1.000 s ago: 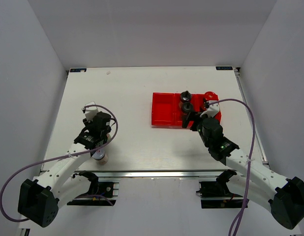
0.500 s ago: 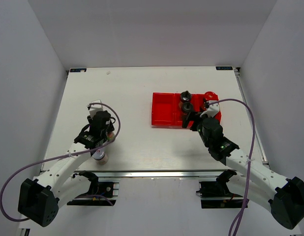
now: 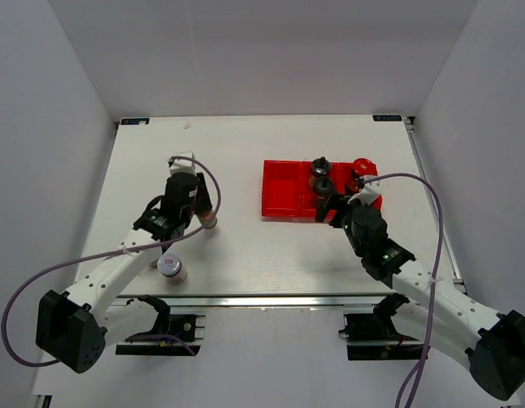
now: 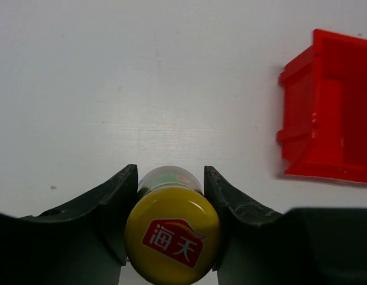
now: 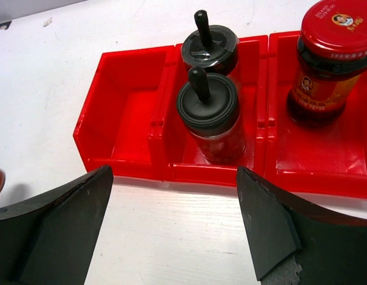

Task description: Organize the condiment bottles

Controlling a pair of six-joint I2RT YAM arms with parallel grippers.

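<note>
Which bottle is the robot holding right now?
The yellow-capped sauce bottle, pinched between the jaws of the left gripper. The black-capped shakers and the red-lidded jar just sit in the red tray.

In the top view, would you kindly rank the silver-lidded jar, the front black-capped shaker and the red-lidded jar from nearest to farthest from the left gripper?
From the left gripper, which holds a yellow-capped bottle:
1. silver-lidded jar, toward the near edge, on the table's left half.
2. front black-capped shaker, in the middle compartment of the red tray.
3. red-lidded jar, in the tray's right compartment.
</note>
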